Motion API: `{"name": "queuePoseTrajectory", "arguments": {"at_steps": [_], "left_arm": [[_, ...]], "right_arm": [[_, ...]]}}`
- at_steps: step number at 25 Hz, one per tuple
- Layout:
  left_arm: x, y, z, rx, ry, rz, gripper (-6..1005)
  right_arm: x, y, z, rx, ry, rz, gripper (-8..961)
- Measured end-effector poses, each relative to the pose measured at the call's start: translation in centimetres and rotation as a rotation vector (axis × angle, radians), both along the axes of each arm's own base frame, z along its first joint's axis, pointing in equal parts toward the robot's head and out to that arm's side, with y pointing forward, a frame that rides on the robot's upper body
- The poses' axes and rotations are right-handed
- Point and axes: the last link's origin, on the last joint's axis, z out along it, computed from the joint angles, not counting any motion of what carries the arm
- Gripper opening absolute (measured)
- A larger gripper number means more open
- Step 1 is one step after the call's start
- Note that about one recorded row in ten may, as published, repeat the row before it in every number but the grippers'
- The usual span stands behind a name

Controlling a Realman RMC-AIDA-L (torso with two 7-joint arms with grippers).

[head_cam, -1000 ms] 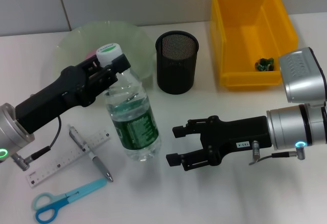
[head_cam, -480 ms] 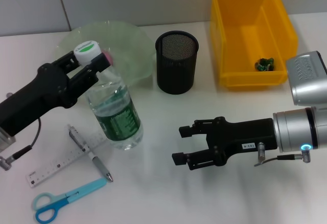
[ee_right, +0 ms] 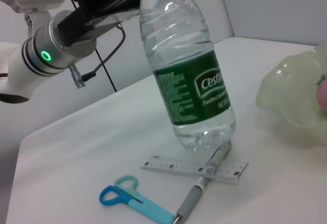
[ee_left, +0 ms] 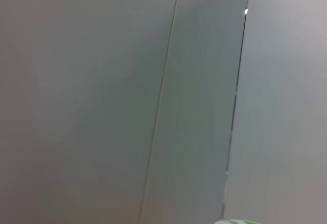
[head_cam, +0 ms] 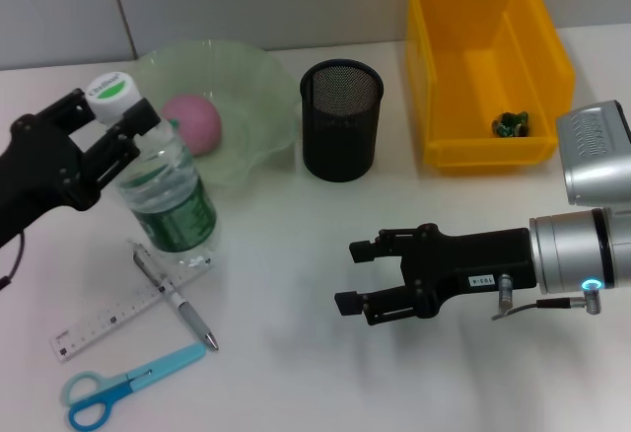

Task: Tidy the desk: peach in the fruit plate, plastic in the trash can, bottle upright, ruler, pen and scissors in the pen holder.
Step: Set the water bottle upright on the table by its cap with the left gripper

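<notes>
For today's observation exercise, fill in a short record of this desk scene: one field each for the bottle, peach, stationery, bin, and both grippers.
bottle: bottle tilted, base above the ruler end, held at the neck
peach: peach in fruit plate
stationery: ruler, pen, scissors lying on desk; pen holder empty
bin: trash can holds a small green scrap
left gripper: left gripper shut on bottle
right gripper: right gripper open, above the desk

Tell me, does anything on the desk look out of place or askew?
The bottle, held at its cap by the left gripper, hangs tilted with its base above the ruler and pen.
</notes>
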Motion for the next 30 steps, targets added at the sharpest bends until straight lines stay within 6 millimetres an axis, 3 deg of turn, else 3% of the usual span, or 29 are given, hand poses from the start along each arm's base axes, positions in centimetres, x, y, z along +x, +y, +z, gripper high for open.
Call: {"name": "queuePoseTrajectory", "arguments": {"at_steps": [10,21,30], "left_arm": [[-1.1,-0.1,0.4,0.114,0.062,0.016,444],[-3.3,0.2,0.8,0.229,0.066,0.157,444],[-4.1,0.9,-0.3,0.251,0.086,0.248,443]], "right_arm": [[0.0,0.0,0.0,0.003,0.002,0.001,817],[-0.1,-0.1,0.0,-0.004,0.009,0.005,817],[-0.3,0.0,0.0,-0.003,0.009,0.009,817]]}}
